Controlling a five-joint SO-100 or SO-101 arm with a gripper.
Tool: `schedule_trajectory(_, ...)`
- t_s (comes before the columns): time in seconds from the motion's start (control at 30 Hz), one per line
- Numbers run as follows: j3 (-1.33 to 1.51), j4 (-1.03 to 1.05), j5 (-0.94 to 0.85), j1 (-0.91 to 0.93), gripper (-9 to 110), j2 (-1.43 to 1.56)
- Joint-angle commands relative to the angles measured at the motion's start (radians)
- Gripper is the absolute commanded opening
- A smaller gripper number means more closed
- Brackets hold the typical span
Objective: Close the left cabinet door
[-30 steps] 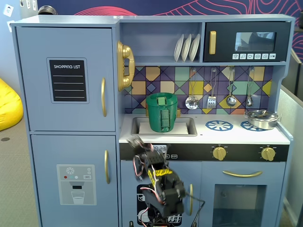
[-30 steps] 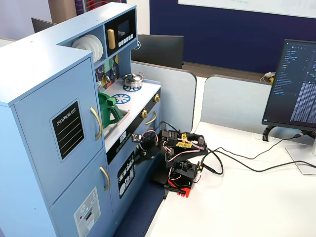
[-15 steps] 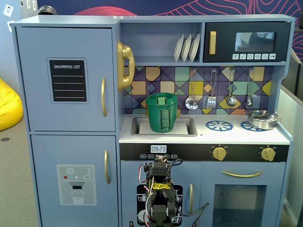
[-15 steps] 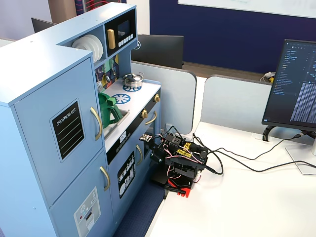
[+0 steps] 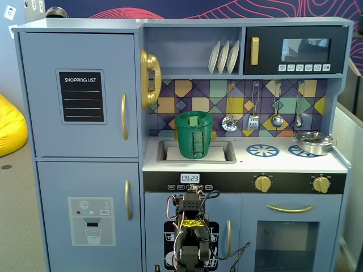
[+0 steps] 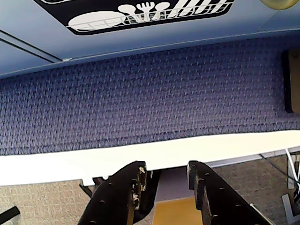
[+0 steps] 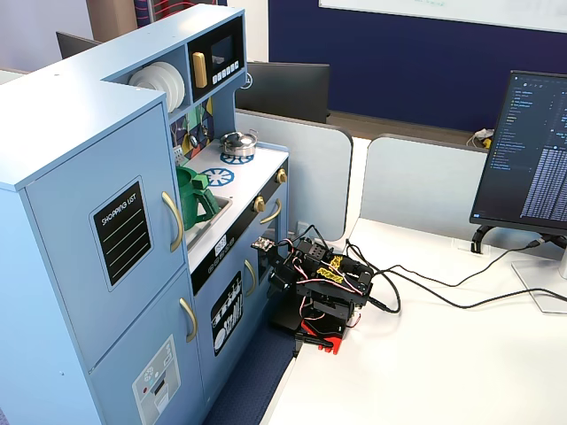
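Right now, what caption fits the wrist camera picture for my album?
The robot's black hand hangs open over a white table edge, facing blue carpet below the toy kitchen.

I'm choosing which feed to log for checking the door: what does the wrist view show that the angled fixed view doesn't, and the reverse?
Only the wrist view shows the end effector close up, fingers apart and holding nothing, over the blue mat.

Only the angled fixed view shows the left cabinet door with its SHOPPING LIST panel, lying flush with the cabinet front, and the monitor.

Both show the dishwasher door graphic and the white table.
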Motion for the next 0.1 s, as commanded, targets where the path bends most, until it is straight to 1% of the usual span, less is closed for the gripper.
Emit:
schedule_trajectory(0.0, 0.018, 0.166, 0.034, 0.011, 2, -0.006)
schedule_trajectory(0.07, 0.018, 0.166, 0.034, 0.009, 2, -0.006)
